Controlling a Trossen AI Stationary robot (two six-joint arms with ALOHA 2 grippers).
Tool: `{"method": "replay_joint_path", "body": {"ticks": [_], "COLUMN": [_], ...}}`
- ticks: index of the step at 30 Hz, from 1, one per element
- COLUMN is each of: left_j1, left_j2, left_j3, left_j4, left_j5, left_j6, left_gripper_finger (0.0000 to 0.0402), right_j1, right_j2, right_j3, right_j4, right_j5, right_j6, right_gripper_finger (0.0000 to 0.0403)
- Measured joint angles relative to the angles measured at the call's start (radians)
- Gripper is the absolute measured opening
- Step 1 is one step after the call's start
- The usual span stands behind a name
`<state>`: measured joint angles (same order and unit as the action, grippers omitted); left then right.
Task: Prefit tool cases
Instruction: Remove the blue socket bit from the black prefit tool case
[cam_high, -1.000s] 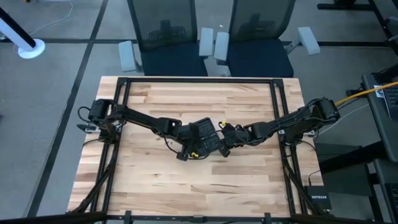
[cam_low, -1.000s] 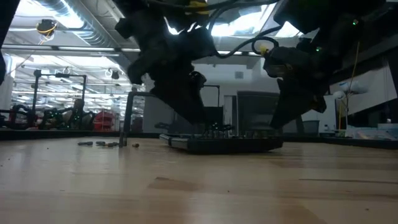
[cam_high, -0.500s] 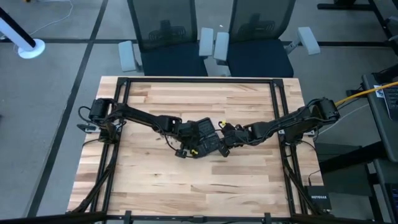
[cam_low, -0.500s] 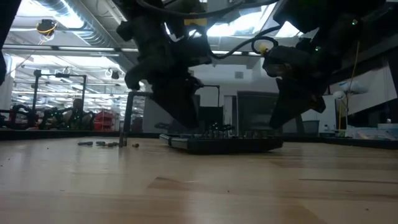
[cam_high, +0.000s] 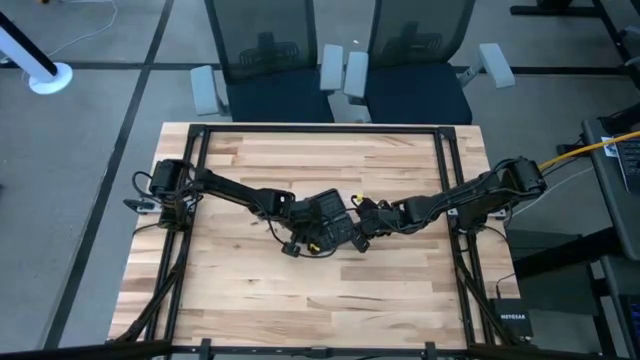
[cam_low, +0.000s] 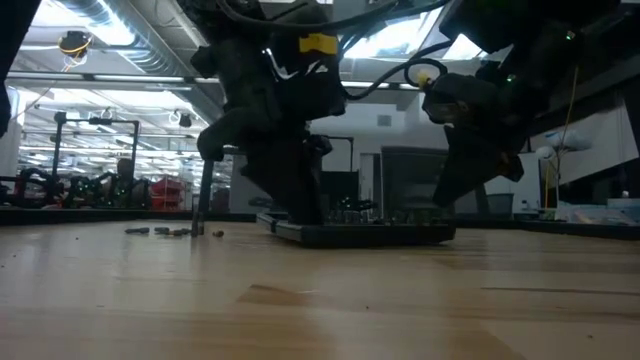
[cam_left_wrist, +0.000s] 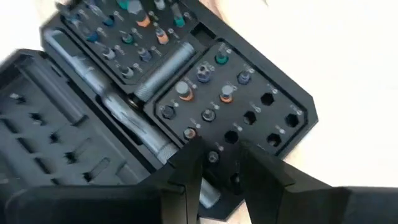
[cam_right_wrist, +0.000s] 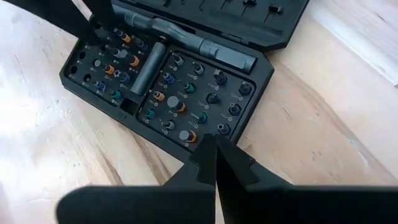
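Note:
The black tool case (cam_high: 332, 218) lies open and flat at the table's middle, both halves up. Its slot grid (cam_left_wrist: 236, 99) holds coloured bits, and several slots are bare. My left gripper (cam_left_wrist: 219, 158) points down at the case's left part (cam_low: 300, 225). It is open, with a finger on either side of a small bit (cam_left_wrist: 213, 157) standing in a slot near the case's edge. My right gripper (cam_right_wrist: 214, 146) is shut, with its tips at the edge of the case's other bit block (cam_right_wrist: 221, 129), at the right end (cam_low: 440, 215). My left gripper comes from above with its fingers (cam_left_wrist: 189, 168) on either side of the bit in its slot; I cannot tell whether they touch the bit or the case. My right gripper slants down from the table's right; I cannot tell whether its shut tips touch the case's edge.
Several loose bits (cam_low: 165, 231) lie on the wood left of the case, beside a thin dark upright post (cam_low: 203, 190). A NETGEAR box (cam_high: 512, 322) sits off the table's right near corner. Chairs (cam_high: 340, 70) stand beyond the far edge. Bare wood (cam_high: 330, 290) lies toward the near edge.
My left gripper has come down onto the case and tipped from a slant to nearly upright, its fingers now reaching the case's top. The case and my right gripper have stayed where they were.

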<state>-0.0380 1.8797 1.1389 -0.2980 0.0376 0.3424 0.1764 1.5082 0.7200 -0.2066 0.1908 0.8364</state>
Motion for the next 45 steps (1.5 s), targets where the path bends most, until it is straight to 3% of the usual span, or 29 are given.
{"method": "replay_joint_path", "body": {"ticks": [6,9,16,24,31,34,39,45], "left_j1": [0.0,0.0,-0.004,0.011,0.012,0.012,0.012,0.012], "left_j2": [-0.011,-0.013,-0.046,-0.055,-0.151,-0.202,-0.251,-0.264], "left_j3": [0.008,0.015,0.046,0.048,0.044,-0.006,-0.144,-0.149], "left_j4": [-0.052,-0.072,-0.084,-0.124,-0.37,-0.434,-0.405,-0.355], "left_j5": [-0.02,-0.019,-0.019,-0.035,-0.067,-0.085,-0.086,-0.087], "left_j6": [-0.02,-0.047,-0.047,-0.021,-0.068,-0.112,-0.19,-0.215], "left_gripper_finger": [0.0011,0.0004,0.0001,0.0001,0.0,0.0,0.0,0.0019], "right_j1": [0.0,0.0,0.0,0.0,0.0,0.0,0.0,0.0], "right_j2": [0.0,0.0,0.001,0.051,0.131,0.133,0.134,0.134], "right_j3": [0.0,0.0,0.001,0.001,0.002,0.001,0.001,0.001], "right_j4": [0.008,0.045,0.244,0.35,0.397,0.399,0.393,0.397], "right_j5": [0.0,0.0,-0.029,-0.013,-0.033,-0.033,-0.034,-0.053], "right_j6": [0.0,0.0,-0.029,0.028,0.072,0.056,0.046,0.046], "right_gripper_finger": [0.0,0.0,0.0,0.0,0.0,0.0,0.0,0.0]}}
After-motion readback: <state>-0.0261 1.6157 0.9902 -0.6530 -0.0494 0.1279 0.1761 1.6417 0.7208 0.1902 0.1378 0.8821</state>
